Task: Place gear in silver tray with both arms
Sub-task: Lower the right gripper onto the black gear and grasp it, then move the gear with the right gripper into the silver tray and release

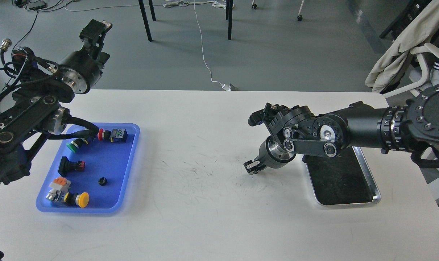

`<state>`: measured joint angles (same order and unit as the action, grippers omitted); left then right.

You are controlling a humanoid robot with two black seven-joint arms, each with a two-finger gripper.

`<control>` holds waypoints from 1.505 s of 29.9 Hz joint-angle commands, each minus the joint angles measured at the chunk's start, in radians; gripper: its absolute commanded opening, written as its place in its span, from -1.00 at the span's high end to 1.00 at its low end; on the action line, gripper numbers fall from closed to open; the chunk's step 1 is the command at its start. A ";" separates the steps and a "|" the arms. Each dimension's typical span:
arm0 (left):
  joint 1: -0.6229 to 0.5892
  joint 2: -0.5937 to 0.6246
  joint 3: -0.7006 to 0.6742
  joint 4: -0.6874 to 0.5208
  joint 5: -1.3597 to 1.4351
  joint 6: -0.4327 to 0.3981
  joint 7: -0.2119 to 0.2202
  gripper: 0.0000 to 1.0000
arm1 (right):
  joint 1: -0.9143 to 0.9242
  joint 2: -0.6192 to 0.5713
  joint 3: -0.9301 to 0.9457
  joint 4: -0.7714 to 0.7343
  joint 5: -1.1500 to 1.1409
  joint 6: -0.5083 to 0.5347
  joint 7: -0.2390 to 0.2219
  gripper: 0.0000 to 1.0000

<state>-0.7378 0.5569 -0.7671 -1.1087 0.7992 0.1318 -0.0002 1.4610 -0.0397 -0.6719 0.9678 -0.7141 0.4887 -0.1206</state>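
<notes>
The gear (pixel 102 181) is a small black piece at my right gripper's fingertips. The silver tray (pixel 371 181) lies at the right with a dark bottom; its near part shows nothing in it and its far part is hidden by my right arm. My right gripper (pixel 252 168) hangs low over the table just left of the silver tray, seen small and dark. My left gripper (pixel 96 29) is raised beyond the table's far left edge, well away from the gear, its fingers not told apart.
The blue tray holds several push-button parts, among them a yellow button (pixel 82 199), a green one (pixel 72 145) and a red one (pixel 101 135). Chair legs and cables are on the floor behind. A chair with cloth (pixel 404 47) stands at the right.
</notes>
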 commanded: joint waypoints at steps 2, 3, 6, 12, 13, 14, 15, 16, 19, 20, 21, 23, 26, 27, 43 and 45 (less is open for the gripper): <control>0.000 -0.002 0.000 0.000 0.000 0.002 -0.001 -0.95 | -0.008 -0.002 0.002 -0.008 -0.019 0.000 0.010 0.32; 0.000 -0.002 0.002 0.000 0.000 0.000 -0.001 -0.95 | -0.008 -0.002 0.002 -0.006 -0.019 0.000 0.012 0.45; 0.000 -0.002 0.000 0.000 0.000 0.000 -0.001 -0.95 | -0.010 -0.002 0.002 -0.006 -0.021 0.000 0.012 0.87; 0.000 -0.003 0.002 0.000 0.000 0.000 -0.001 -0.95 | 0.028 -0.052 0.032 0.003 -0.010 -0.007 0.012 0.97; 0.000 -0.003 0.002 0.000 0.000 0.000 -0.001 -0.95 | 0.051 -0.077 0.046 0.009 -0.008 -0.006 0.012 0.97; 0.000 -0.005 0.002 0.000 0.000 0.000 -0.001 -0.95 | 0.062 -0.097 0.055 0.017 -0.008 -0.005 0.012 0.97; 0.000 -0.006 0.002 0.000 0.000 0.002 -0.001 -0.95 | 0.073 -0.126 0.064 0.035 -0.010 -0.005 0.012 0.97; 0.000 -0.008 0.002 0.000 0.000 0.002 -0.001 -0.95 | 0.084 -0.161 0.072 0.055 -0.010 -0.005 0.012 0.97; 0.000 -0.012 0.000 0.000 0.000 0.003 -0.001 -0.95 | 0.130 -0.288 0.097 0.112 -0.010 -0.004 0.013 0.97; 0.000 -0.012 0.000 0.000 0.000 0.003 -0.001 -0.95 | 0.131 -0.337 0.107 0.130 -0.011 -0.002 0.013 0.97; 0.000 -0.014 0.002 0.001 0.000 0.005 -0.001 -0.95 | 0.130 -0.391 0.117 0.141 -0.016 -0.002 0.013 0.96; 0.000 -0.017 0.002 0.001 0.000 0.006 -0.001 -0.95 | 0.110 -0.471 0.117 0.143 -0.028 -0.002 0.015 0.96; 0.002 -0.025 0.002 0.001 0.000 0.006 -0.001 -0.95 | 0.017 -0.551 0.120 0.124 -0.082 -0.005 0.021 0.96; 0.002 -0.034 0.002 0.003 0.000 0.008 -0.001 -0.95 | -0.010 -0.574 0.121 0.114 -0.105 -0.009 0.024 0.96; -0.002 -0.071 0.011 0.013 0.005 0.008 0.000 -0.95 | -0.191 -0.500 0.173 0.011 -0.131 -0.099 0.024 0.47; -0.002 -0.069 0.011 0.013 0.005 0.008 0.000 -0.95 | -0.188 -0.496 0.175 0.012 -0.125 -0.094 0.024 -0.51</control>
<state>-0.7394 0.4863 -0.7563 -1.0956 0.8039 0.1396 0.0000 1.2715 -0.5424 -0.4985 0.9794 -0.8451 0.3898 -0.0964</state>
